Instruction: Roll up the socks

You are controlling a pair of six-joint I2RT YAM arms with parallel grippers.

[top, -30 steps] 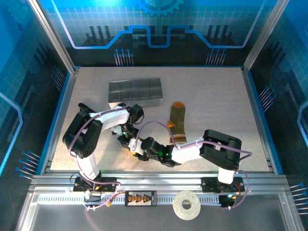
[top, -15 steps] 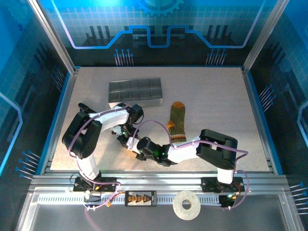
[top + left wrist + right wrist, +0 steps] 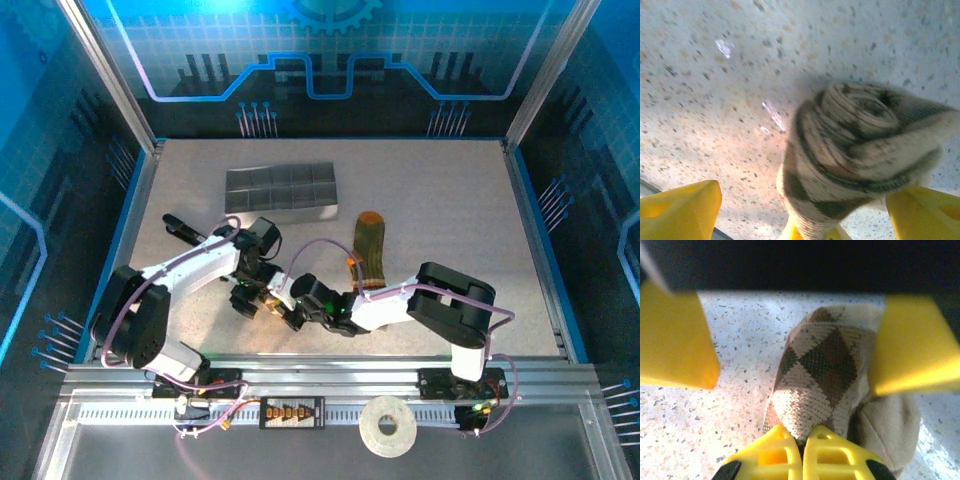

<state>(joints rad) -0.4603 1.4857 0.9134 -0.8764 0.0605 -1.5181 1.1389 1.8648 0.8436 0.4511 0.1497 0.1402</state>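
Observation:
The beige-brown argyle sock [image 3: 855, 145] is wound into a thick roll on the table, its spiral end showing in the left wrist view. My right gripper [image 3: 801, 437] is shut on the roll's loose edge [image 3: 815, 370]. The left gripper [image 3: 802, 200] is open, one yellow finger [image 3: 682, 210] on each side of the roll and apart from it; both of those fingers [image 3: 675, 340] also stand in the right wrist view. From above, both grippers meet at the roll [image 3: 268, 301] near the front centre. The olive sock [image 3: 368, 245] with its orange toe lies flat behind the right arm.
A grey divided tray [image 3: 280, 188] sits at the back left of the speckled table [image 3: 450, 200]. The right arm's purple cable [image 3: 325, 250] arcs over the space between the grippers and the olive sock. A tape roll [image 3: 388, 427] lies on the front rail.
The left arm has stretched out and swung left, raising its gripper slightly around the roll. The right gripper has stayed almost still with the sock. The olive sock lies where it was.

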